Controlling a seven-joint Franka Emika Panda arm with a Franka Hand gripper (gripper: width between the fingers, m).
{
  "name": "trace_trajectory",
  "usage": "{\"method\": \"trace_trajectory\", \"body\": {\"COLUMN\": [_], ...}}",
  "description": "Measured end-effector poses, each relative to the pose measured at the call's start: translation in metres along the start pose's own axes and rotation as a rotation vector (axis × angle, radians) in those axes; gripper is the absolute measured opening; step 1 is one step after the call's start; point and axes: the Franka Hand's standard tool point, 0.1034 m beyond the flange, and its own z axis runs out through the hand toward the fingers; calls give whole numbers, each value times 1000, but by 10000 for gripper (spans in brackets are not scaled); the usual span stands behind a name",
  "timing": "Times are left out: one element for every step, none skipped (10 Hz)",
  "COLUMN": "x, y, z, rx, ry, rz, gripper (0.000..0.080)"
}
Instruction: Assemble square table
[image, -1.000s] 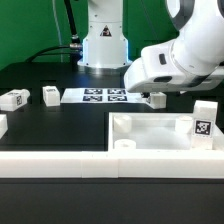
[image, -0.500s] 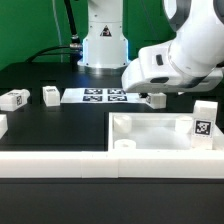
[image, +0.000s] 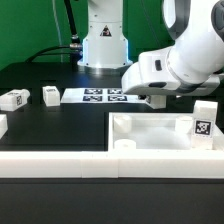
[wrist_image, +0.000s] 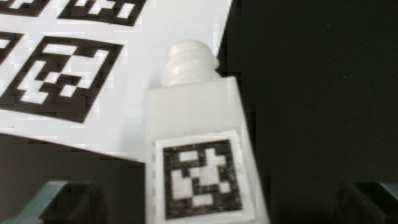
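The work surface is a black table (image: 40, 125) in front of a green backdrop. Nearest the camera runs the long white border wall (image: 60, 162). Just behind it, on the near side of the marker board (image: 100, 96), lies the white plastic square tray-like table top (image: 150, 120) with its raised rim. A short white tagged leg (wrist_image: 192, 130) lies on its side at the marker board's edge on the exterior view's right, threaded end toward the board. Whether that end rests on the board or only beside it cannot be told. Two further white legs (image: 50, 95) lie past the board's opposite edge.

Hazard: if the jaws close off-centre, one finger is likely to meet the smooth plastic first. The leg could then roll or skid across the board. A grip taken near one end could let the leg tilt on lifting, which would spoil its alignment with the table top.

Arm pose: the arm comes in from the exterior view's right with the wrist turned downward. The gripper (image: 153, 98) hangs low over the leg. Its fingers (wrist_image: 45, 200) are spread on either side of the tagged body and touch nothing.
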Motion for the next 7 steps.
{"method": "trace_trajectory", "body": {"x": [0,0,0,0,0,0,0], "y": [1,1,2,2,3,3,4], "z": [0,0,0,0,0,0,0], "rx": [1,2,3,4,5,6,7], "ry": [0,0,0,-1,-1,-1,-1], "rz": [1,2,3,3,4,5,6], "gripper": [608,431,431,285,286,286,286]}}
